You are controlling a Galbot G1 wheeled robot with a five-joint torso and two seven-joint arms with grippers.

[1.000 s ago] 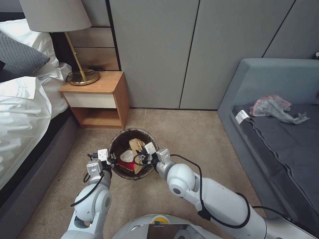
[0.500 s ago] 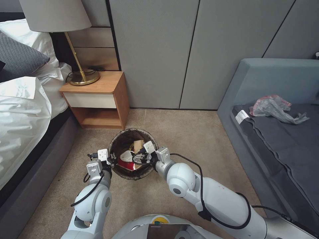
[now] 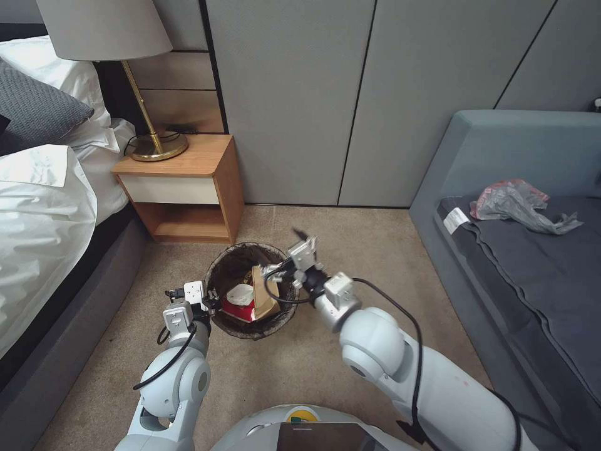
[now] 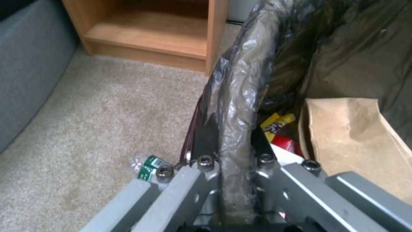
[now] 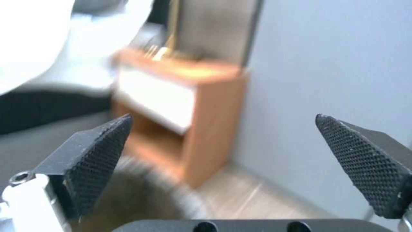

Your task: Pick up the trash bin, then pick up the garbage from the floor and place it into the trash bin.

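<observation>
The trash bin (image 3: 275,311), round with a dark liner over its rim, stands on the carpet in front of me. My left gripper (image 3: 210,302) is shut on its near-left rim; the left wrist view has the fingers (image 4: 206,138) pinching the liner-covered rim (image 4: 240,96). Inside the bin lie garbage pieces: a tan paper bag (image 3: 263,297) (image 4: 352,129), a white cup (image 3: 238,293), a red packet (image 3: 241,309) and a yellow wrapper (image 4: 276,120). A green-labelled bottle (image 4: 146,162) lies on the carpet beside the bin. My right gripper (image 3: 300,243) (image 5: 223,117) hovers open and holds nothing above the bin's far-right rim.
A wooden nightstand (image 3: 188,188) with a brass lamp (image 3: 150,145) stands just beyond the bin, next to the bed (image 3: 37,207) on the left. A grey sofa (image 3: 532,269) with a grey plastic bag (image 3: 519,203) fills the right. Open carpet (image 3: 363,250) lies between.
My right gripper has lifted out of the bin, leaving the tan paper bag inside. The left gripper and the bin have stayed put.
</observation>
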